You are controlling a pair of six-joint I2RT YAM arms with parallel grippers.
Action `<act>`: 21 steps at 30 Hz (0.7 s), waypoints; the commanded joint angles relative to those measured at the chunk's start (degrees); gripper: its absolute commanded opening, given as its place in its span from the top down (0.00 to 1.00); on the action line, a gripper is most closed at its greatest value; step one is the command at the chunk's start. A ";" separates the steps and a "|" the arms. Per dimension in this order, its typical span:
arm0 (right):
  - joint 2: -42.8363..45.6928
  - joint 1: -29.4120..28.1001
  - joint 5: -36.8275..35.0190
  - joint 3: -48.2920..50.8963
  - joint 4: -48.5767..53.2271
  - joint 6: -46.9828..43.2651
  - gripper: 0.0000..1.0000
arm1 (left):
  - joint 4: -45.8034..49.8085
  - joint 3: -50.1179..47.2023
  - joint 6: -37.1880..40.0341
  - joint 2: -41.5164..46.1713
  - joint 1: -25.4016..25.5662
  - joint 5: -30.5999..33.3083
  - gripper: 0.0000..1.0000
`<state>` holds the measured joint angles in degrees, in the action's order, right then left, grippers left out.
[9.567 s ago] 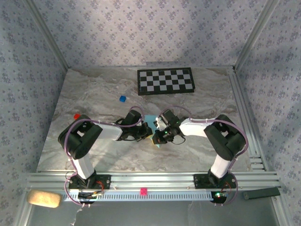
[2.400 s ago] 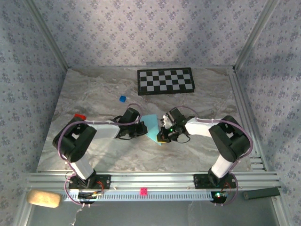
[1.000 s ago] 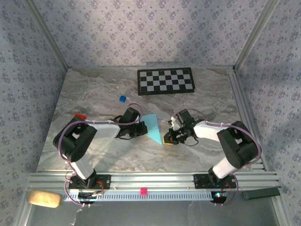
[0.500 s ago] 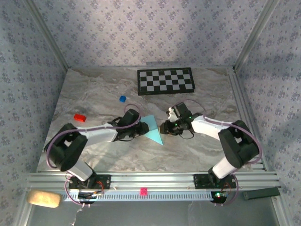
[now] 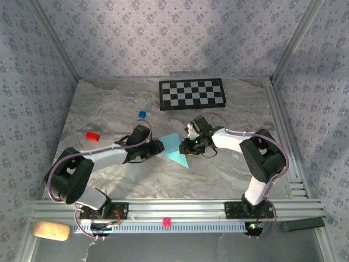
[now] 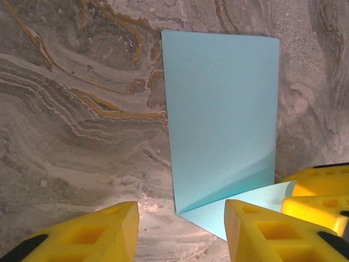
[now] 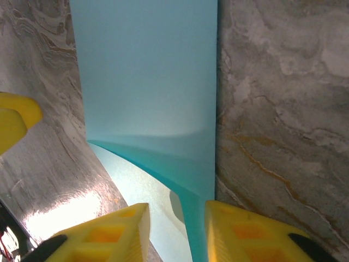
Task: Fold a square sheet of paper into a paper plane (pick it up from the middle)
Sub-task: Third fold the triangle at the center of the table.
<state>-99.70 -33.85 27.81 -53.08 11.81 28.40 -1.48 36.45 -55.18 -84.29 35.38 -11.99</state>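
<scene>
Moved farther apart, left fingers [image 6: 92,234] and right fingers [image 7: 256,229] stand apart astride the square sheet of paper [image 6: 221,98]; seemingly mid-fold, edge pinch next.

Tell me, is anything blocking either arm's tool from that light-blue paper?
Nothing visible does. The left tool and the right tool both sit right at the folded paper, one edge of it reaching in between the right tool's jaws. The small blue cube lies well away.

The sheet [image 5: 175,150] sits hemmed between left hand [image 5: 158,147] and right hand [image 5: 188,146].
</scene>
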 commanded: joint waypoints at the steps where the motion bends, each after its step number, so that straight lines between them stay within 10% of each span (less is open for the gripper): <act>1: -0.03 0.19 1.28 -0.96 0.78 -1.24 0.74 | -0.68 0.24 0.30 0.48 -0.52 -2.39 0.55; 21: 7.10 4.35 9.97 7.23 -10.51 2.77 0.92 | -7.40 0.89 -2.36 -3.76 -5.16 -12.96 0.47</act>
<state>-94.11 -30.20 35.42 -46.94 3.92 29.58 -6.44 36.45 -56.69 -87.09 30.46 -21.93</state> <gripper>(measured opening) 0.078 0.529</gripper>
